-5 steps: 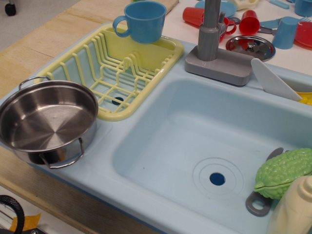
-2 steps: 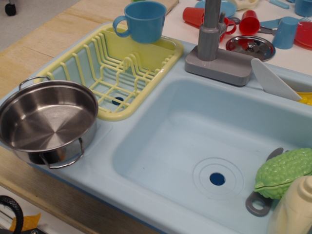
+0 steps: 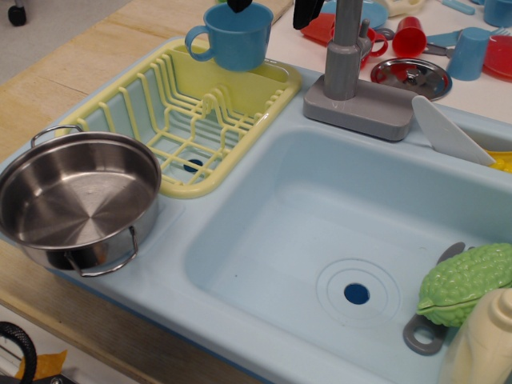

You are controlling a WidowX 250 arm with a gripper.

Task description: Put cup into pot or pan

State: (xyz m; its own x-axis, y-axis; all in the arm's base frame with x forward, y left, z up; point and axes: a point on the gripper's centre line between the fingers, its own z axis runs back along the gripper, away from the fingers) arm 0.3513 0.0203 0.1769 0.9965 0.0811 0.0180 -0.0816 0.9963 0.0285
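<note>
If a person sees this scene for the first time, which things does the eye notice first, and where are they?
The round shiny stainless-steel pot with wire loop handles sits empty at the left, beside the pale yellow plastic dish rack. Behind the rack stands the large sky-blue plastic mug, with the black gripper entering from the top edge above it. A bumpy green toy vegetable lies at the light-blue sink's right side.

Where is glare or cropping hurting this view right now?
In observation.image, light is even and sharp; bright reflections streak the steel pot base and the lid. The gripper is cropped by the top edge above the blue mug.
</note>
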